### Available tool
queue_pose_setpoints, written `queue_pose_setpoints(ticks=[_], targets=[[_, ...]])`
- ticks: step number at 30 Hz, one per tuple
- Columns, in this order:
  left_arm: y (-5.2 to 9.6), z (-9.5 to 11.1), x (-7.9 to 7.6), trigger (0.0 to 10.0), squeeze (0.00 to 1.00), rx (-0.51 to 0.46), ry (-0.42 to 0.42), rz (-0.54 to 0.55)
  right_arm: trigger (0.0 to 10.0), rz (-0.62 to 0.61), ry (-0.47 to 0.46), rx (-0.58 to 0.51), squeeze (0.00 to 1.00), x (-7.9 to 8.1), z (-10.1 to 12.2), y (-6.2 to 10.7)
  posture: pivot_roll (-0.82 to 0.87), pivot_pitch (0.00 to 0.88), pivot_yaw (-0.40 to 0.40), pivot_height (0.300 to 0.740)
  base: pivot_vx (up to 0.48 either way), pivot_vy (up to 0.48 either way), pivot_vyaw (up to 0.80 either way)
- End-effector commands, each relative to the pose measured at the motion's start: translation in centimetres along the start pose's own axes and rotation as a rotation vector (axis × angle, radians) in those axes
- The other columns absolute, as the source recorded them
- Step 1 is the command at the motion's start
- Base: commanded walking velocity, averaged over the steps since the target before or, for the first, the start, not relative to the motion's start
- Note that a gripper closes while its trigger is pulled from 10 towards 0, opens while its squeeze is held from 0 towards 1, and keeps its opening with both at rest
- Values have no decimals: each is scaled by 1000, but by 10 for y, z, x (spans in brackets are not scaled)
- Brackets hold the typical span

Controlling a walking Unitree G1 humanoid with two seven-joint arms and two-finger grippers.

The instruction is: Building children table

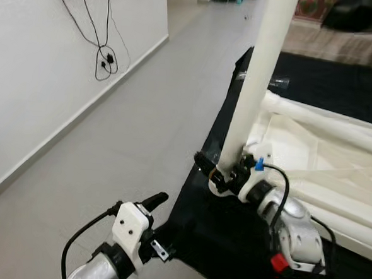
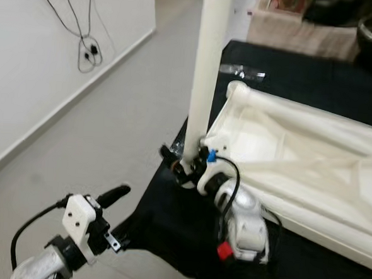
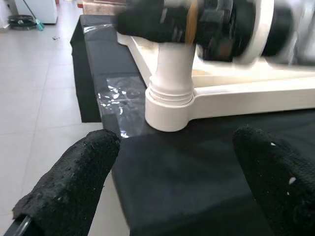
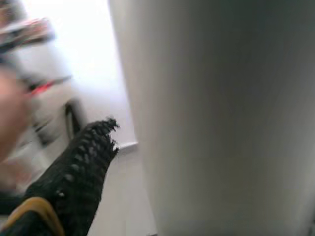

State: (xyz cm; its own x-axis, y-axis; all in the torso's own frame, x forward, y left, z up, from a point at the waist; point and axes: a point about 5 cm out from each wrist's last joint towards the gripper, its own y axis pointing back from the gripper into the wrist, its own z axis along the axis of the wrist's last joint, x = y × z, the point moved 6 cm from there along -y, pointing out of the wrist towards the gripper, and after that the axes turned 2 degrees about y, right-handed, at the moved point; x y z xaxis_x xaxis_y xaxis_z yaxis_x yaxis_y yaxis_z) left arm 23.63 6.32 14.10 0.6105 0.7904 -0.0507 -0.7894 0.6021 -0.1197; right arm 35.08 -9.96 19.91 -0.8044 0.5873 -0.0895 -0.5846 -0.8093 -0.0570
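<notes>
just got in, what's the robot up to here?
It is fitting a leg onto a small white table. The table top lies upside down on a black cloth. The right gripper is open around the bottom of a white leg, which stands upright in the corner socket nearest the robot. The left gripper is open and hangs at the edge of the cloth, holding nothing.

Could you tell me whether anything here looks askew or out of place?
Nothing looks damaged. The tabletop lies upside down on the black mat, as expected for assembly. The white leg stands in its corner socket, with the right gripper open around it near its base.
</notes>
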Motion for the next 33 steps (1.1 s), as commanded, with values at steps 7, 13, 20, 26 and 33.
queue_pose_setpoints(ticks=[7,13,20,26,33], targets=[[7,-6,-4,10000,0,18,21,7,10000,308,-44,-3,0,-8,15,-5,154,148,-1,740,0,0,0],[8,-6,-5,10000,0,23,20,8,0,306,-62,-79,0,-19,37,-18,166,152,-7,740,0,0,0],[8,-6,-7,10000,0,22,21,15,0,374,-66,-67,0,-19,25,-9,156,160,-9,740,0,0,0],[8,-6,-7,10000,0,20,26,9,0,94,-37,-3,0,-30,-5,-13,128,164,-11,740,0,0,0],[7,-6,-3,10000,0,19,24,7,0,-660,-59,206,0,-30,-78,22,114,163,-5,740,0,0,0]])
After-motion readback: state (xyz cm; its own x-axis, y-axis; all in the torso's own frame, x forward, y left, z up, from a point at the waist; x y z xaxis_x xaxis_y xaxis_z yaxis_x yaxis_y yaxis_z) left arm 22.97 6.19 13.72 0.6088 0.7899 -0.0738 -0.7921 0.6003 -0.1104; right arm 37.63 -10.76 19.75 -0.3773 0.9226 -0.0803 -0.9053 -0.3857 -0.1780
